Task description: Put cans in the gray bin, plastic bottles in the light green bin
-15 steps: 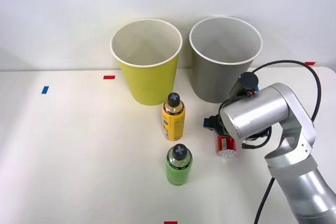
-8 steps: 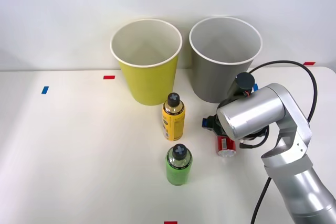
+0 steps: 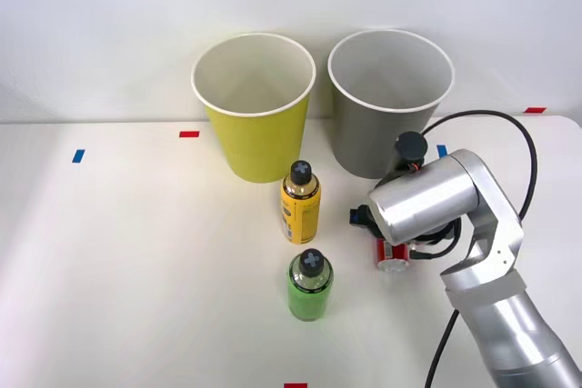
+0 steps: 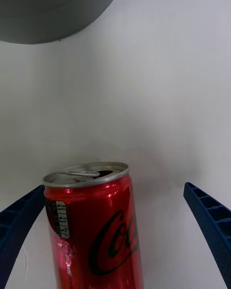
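Right arm has slid a bit further left over the red can (image 4: 94,221), which lies on its side on the table (image 3: 136,252) just in front of the gray bin (image 3: 386,120), with the right gripper (image 4: 115,236) spread open around it, not clamped.

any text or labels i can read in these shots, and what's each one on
"Co": the start of a black script logo on the red can; the rest curves out of sight.
White label patch on the can: small print with digits, too small to read.
Yellow-labelled bottle: dark print on its label, too small to read.
Green bottle: no text readable; its black cap bears only a cross mark.
Gray bin and light green bin: no text.
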Robot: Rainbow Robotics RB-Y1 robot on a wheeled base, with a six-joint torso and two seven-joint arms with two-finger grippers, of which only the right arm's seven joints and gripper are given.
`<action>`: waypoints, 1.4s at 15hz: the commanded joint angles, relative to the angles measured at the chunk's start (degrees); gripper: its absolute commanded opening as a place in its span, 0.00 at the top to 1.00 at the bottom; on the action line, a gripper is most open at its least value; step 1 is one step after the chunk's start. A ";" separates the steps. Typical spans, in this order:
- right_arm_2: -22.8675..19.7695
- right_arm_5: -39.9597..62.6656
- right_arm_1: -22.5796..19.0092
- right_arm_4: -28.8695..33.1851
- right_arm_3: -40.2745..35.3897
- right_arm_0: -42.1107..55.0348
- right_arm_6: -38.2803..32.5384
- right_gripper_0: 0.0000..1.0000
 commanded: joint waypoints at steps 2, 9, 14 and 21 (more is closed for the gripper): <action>0.04 -0.04 0.09 0.33 0.07 0.08 1.38 0.81; 0.04 -0.04 0.88 0.77 0.07 0.08 3.05 1.00; -3.56 -0.13 1.23 -2.04 -2.57 0.17 10.60 1.00; -8.39 -0.13 -1.67 -9.43 -23.66 12.04 29.24 1.00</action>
